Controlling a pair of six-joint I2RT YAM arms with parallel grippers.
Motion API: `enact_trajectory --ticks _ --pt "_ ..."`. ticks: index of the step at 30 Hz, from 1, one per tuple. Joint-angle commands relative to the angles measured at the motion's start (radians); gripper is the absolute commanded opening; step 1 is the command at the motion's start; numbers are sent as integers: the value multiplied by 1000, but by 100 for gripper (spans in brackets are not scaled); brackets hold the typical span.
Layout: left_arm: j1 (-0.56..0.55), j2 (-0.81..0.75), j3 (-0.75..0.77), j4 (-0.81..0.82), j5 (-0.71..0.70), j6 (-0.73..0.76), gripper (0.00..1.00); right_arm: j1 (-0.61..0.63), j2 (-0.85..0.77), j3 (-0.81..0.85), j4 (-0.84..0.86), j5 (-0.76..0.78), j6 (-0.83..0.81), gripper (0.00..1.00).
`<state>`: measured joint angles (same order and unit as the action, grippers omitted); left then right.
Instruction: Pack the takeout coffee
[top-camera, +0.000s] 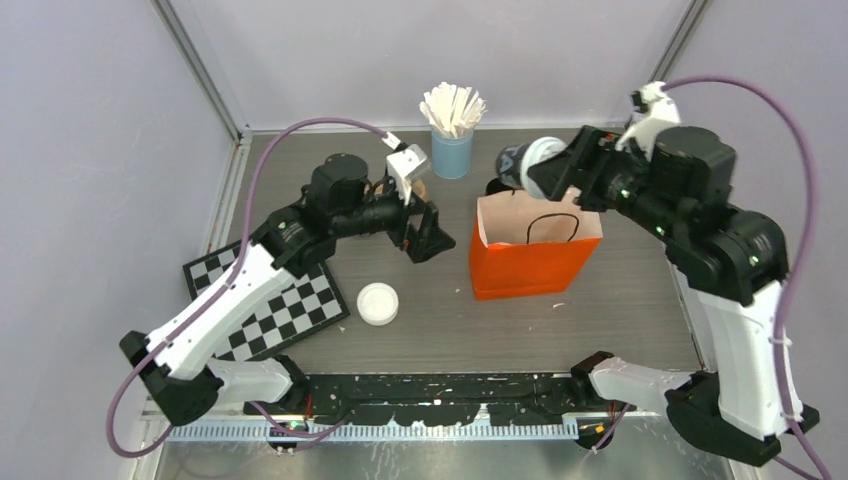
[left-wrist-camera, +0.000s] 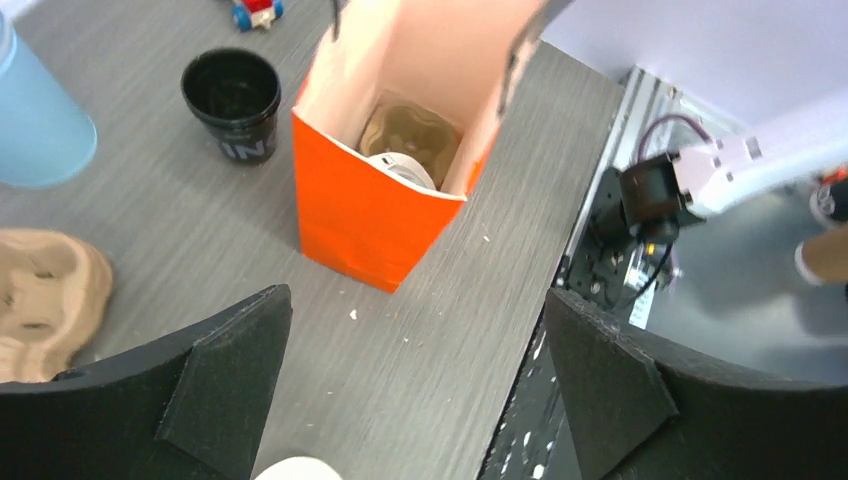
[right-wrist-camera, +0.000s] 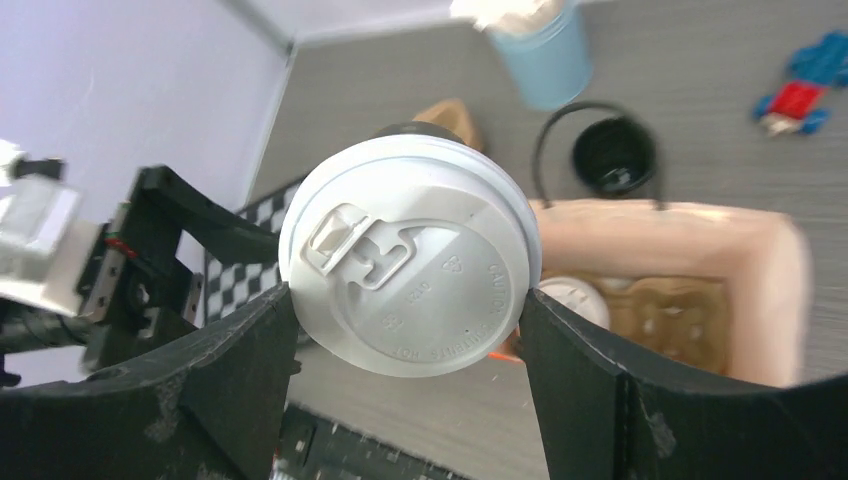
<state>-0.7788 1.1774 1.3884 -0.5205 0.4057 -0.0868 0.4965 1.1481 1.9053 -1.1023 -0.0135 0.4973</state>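
Top external view is showing the grey desk (top-camera: 620, 300), with an orange bag (top-camera: 530, 265) standing open near its middle, a bit toward the right edge. The right pincer (right-wrist-camera: 405, 310) is squeezing a black coffee cup (top-camera: 512, 166) by its sides, close to its white lid (right-wrist-camera: 410, 250). The cup is hanging in the air over the bag's back rim, on the side nearer the desk's back edge. It is lying tipped over, not standing up. The left pincer (left-wrist-camera: 415, 320) is gaping wide with nothing in it, hanging just beside the bag, on the side facing the desk's left edge.

Inside the bag a brown tray (left-wrist-camera: 410, 125) is lying at the bottom, and another lidded cup (left-wrist-camera: 405, 168) is sitting in it.

I am thinking the job now is putting the held cup into the bag. To do it well, the right arm should be turning the cup so the lid is facing up, then bringing it over the free spot beside the other cup. It should be going down slowly, missing the bag's walls, and letting go only when the cup is resting on the tray. The left pincer should be keeping clear, so the bag is not getting knocked over.
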Motion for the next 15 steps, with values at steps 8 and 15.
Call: enact_trajectory --ticks 8,15 --pt "-2 361 333 -94 -172 -493 69 2 -100 101 -139 385 -78 77" --pt "-15 403 323 -60 -167 -527 55 2 -136 120 -226 448 -108 78"
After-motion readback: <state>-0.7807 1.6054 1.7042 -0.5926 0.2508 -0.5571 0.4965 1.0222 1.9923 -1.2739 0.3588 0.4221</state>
